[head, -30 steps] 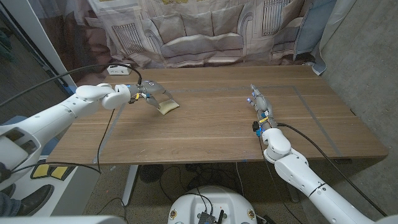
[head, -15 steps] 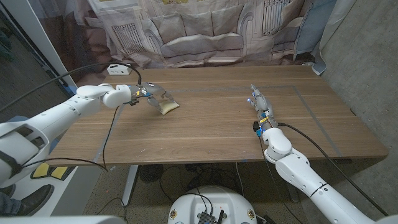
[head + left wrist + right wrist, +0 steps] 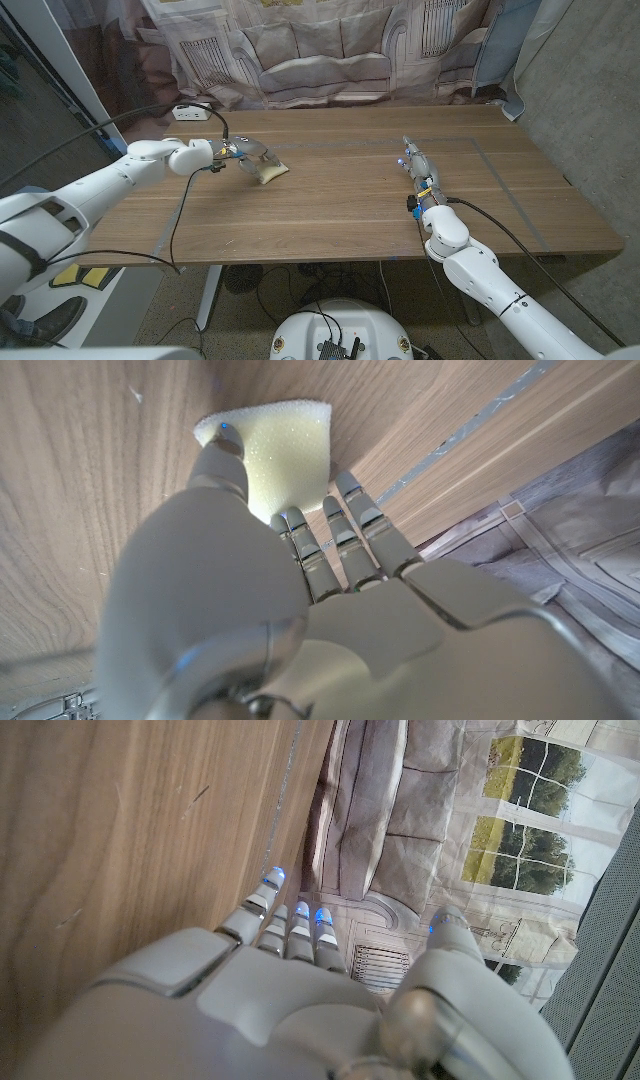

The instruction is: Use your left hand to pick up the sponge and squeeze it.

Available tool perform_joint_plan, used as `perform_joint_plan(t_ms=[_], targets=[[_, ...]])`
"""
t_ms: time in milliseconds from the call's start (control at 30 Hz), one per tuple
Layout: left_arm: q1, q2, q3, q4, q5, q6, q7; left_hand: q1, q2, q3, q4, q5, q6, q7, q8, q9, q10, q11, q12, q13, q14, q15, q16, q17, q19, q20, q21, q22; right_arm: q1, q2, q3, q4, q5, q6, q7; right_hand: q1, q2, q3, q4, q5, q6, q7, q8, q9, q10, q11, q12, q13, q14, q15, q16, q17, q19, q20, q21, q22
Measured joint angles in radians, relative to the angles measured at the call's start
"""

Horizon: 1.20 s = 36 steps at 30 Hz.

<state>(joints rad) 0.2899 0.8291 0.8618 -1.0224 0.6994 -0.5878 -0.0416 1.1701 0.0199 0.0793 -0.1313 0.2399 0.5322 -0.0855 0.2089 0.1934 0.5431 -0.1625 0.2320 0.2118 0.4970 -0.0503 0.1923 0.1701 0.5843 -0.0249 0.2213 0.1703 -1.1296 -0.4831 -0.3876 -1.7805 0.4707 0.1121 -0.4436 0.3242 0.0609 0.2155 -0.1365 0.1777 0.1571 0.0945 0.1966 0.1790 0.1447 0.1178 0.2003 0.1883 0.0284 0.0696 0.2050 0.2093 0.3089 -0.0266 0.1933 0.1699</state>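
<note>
The pale yellow sponge (image 3: 270,171) lies on the wooden table (image 3: 340,210) at the back left. My left hand (image 3: 243,154) is over it with its fingers partly curled over it. In the left wrist view the thumb rests at one edge of the sponge (image 3: 285,445) and the other fingers (image 3: 345,530) reach down beside the opposite side, but the hand does not grip it yet. Part of the sponge is hidden under the palm. My right hand (image 3: 415,165) stands on its edge at the middle right, fingers straight and together, holding nothing.
A white power strip (image 3: 192,112) sits at the table's back left edge, and a black cable (image 3: 175,215) hangs from my left arm across the table. Thin tape lines (image 3: 330,145) run across the far half. A printed curtain (image 3: 320,50) hangs behind.
My left hand has come down a little over the sponge, its fingers still partly curled. The sponge has stayed in place. The right hand has not moved.
</note>
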Motion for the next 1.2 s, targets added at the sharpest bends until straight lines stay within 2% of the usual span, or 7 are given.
perform_joint_plan(t_ms=[200,433,667,900,1000,1100,1200], targets=[[-0.01,-0.02,0.019,0.039,-0.007,-0.008,0.015,0.005,0.006,0.0,0.0,-0.008,0.015,-0.001,0.0,-0.001,0.004,0.004,0.0,0.0,0.006,0.002,0.0,0.0,0.0,0.0,-0.001,0.0,0.002,0.001,0.0,0.003,0.002,0.0,0.0,0.0,0.0,0.0,0.0,0.0,0.0,0.0,0.0,0.0,0.0,0.0,0.0,0.0,0.0,0.0,0.0,0.0,0.0,0.0,0.0,0.0],[-0.019,-0.05,0.045,0.097,-0.027,-0.019,0.031,0.02,0.02,0.011,-0.003,-0.023,0.039,0.015,-0.001,0.0,0.031,0.009,-0.001,-0.001,0.052,-0.002,0.008,0.002,0.039,-0.013,-0.001,0.0,0.002,0.004,-0.001,0.011,0.007,0.0,0.001,0.0,0.0,0.0,0.0,0.0,0.0,0.0,0.0,0.0,0.0,0.0,0.0,0.0,0.004,0.004,0.0,0.002,0.0,0.0,0.0,0.0],[-0.021,-0.068,0.062,0.128,-0.052,-0.021,0.038,0.039,0.038,0.021,-0.012,-0.031,0.065,0.032,0.008,0.0,0.054,0.022,0.006,0.0,0.099,-0.005,0.021,0.005,0.103,-0.009,0.021,0.005,0.0,0.009,-0.001,0.022,0.014,0.014,0.004,0.0,0.0,0.0,0.0,0.0,0.0,0.0,0.0,0.0,0.0,0.0,0.0,0.0,0.006,0.005,0.0,0.003,0.0,0.0,0.0,0.0],[-0.011,-0.071,0.068,0.124,-0.078,-0.007,0.037,0.096,0.066,0.051,-0.022,-0.044,0.141,0.049,0.026,0.004,0.133,0.022,0.033,0.006,0.19,-0.012,0.033,0.004,0.184,-0.007,0.05,0.012,-0.001,0.013,0.001,0.033,0.022,0.031,0.014,0.0,0.0,0.0,0.0,0.0,0.0,0.0,0.0,0.0,0.0,0.0,0.0,0.0,0.005,0.005,0.0,0.003,0.001,0.0,0.0,0.0],[0.004,-0.069,0.059,0.113,-0.095,0.009,0.042,0.1,0.069,0.061,-0.017,-0.048,0.204,0.045,0.046,0.007,0.192,0.017,0.052,0.014,0.266,-0.025,0.045,0.004,0.224,-0.009,0.065,0.013,-0.001,0.014,0.003,0.037,0.025,0.038,0.019,0.0,0.0,0.0,0.0,0.0,0.0,0.0,0.0,0.0,0.0,0.0,0.0,0.0,0.005,0.005,0.0,0.003,0.006,0.006,0.0,0.0],[0.02,-0.067,0.046,0.103,-0.12,0.028,0.045,0.103,0.068,0.061,-0.017,-0.051,0.233,0.046,0.051,0.011,0.226,0.014,0.063,0.021,0.308,-0.035,0.048,0.004,0.245,-0.009,0.076,0.018,-0.002,0.014,0.004,0.04,0.028,0.043,0.024,0.0,0.0,0.0,0.0,0.0,0.0,0.0,0.0,0.0,0.0,0.0,0.0,0.0,0.005,0.005,0.0,0.002,0.006,0.006,0.0,0.0],[0.036,-0.06,0.033,0.084,-0.142,0.051,0.045,0.116,0.071,0.069,-0.017,-0.051,0.251,0.054,0.051,0.012,0.245,0.028,0.065,0.026,0.333,-0.047,0.048,0.004,0.256,-0.016,0.083,0.021,-0.004,0.014,0.006,0.041,0.031,0.049,0.028,0.0,0.0,0.0,0.0,0.0,0.0,0.0,0.0,0.0,0.0,0.0,0.0,0.0,0.005,0.005,0.0,0.002,0.006,0.006,0.0,0.0]])
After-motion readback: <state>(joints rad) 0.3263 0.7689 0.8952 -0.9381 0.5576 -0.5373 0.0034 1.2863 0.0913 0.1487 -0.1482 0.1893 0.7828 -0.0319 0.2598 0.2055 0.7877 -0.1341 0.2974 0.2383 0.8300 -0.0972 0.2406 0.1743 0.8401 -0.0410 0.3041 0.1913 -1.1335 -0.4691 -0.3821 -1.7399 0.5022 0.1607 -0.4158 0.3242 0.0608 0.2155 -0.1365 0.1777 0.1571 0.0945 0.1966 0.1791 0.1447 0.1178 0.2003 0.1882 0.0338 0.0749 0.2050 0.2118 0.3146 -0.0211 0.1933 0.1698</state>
